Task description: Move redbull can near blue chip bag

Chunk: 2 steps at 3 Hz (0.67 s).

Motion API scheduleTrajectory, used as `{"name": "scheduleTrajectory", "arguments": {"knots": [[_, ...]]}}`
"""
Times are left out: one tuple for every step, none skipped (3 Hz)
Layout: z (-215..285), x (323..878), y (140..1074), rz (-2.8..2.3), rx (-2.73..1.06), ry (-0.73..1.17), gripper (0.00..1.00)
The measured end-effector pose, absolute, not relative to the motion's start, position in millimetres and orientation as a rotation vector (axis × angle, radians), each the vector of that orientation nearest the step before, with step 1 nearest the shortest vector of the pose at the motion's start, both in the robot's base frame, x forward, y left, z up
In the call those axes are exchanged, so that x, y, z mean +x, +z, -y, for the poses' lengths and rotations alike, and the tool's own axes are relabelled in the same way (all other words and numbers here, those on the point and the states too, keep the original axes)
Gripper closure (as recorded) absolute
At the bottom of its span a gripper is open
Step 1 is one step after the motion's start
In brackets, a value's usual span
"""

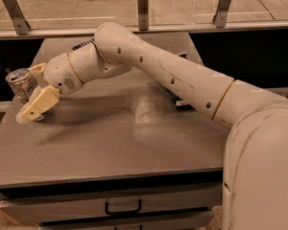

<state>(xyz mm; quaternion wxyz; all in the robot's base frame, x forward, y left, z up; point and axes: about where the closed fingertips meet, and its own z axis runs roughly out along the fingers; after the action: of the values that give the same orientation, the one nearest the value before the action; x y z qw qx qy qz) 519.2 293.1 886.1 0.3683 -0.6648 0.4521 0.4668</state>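
One end effector (pixel 32 89) at left edge of table (pixel 134 147), fingers (pixel 38 104) spread around redbull can (pixel 20 80), bare surface stretching right

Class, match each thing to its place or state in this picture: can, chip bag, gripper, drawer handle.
Things:
1 can
2 chip bag
3 gripper
4 drawer handle

Places or states:
A on the front, below the table surface
B open, at the table's left, a finger either side of the can
C upright near the table's left edge
D mostly hidden behind the arm

Pairs: 1-C; 2-D; 3-B; 4-A
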Motion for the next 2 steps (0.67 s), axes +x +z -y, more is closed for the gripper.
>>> {"name": "scheduleTrajectory", "arguments": {"knots": [[-285.1,528.9,884.9,-1.196,-1.663,1.193,0.41],[-258.8,550.5,892.8,-1.232,-1.616,1.141,0.64]]}}
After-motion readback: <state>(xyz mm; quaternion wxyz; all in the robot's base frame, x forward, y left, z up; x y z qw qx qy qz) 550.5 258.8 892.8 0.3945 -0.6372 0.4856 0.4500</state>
